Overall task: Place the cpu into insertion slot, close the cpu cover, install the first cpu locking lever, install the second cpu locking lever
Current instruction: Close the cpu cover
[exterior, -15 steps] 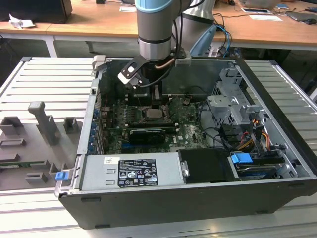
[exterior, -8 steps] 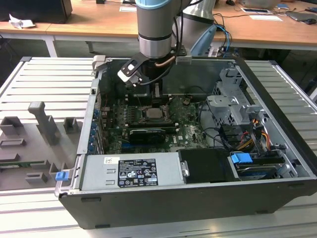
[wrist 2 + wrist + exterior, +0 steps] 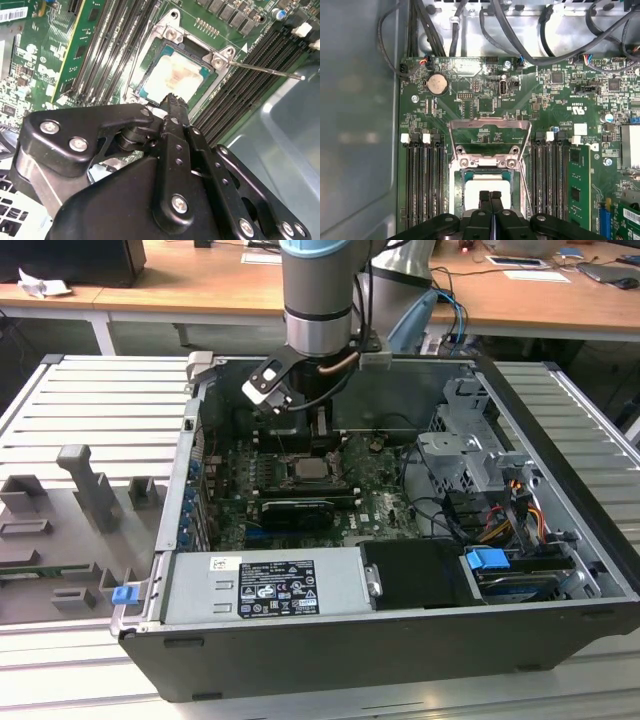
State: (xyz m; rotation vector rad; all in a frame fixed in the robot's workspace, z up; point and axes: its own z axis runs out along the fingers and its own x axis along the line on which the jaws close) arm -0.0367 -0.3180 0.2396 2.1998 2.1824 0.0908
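Two fingers pressed together, with nothing between them, make up the gripper [image 3: 491,194]. It hangs directly over the cpu [image 3: 470,195], its tip so close to the pale metal top that I cannot tell whether it touches.

The cpu lies flat in the insertion slot. The cpu cover [image 3: 487,121] stands swung open beyond it, so nothing clamps the chip yet. That is the main risk, in my judgement. A sideways nudge from the shut tips could slide or tilt the chip off its seat. A hard push on a crooked chip could harm the contacts beneath. In the second wrist view a thin locking lever [image 3: 265,70] juts out free beside the socket, and a careless sweep of the gripper could catch or bend it. Rows of memory slots [image 3: 422,185] flank the socket closely on both sides, leaving little room for the wide gripper body.

The motherboard [image 3: 385,505] lies at the bottom of an open computer case [image 3: 560,570], with black cables [image 3: 520,40] looping along its far edge, near enough to snag the arm. The case rests on a ribbed metal table [image 3: 90,410]. Grey fixture blocks [image 3: 95,495] sit on it at the exterior view's left. Behind stand wooden desks [image 3: 200,285] with loose papers and cords.
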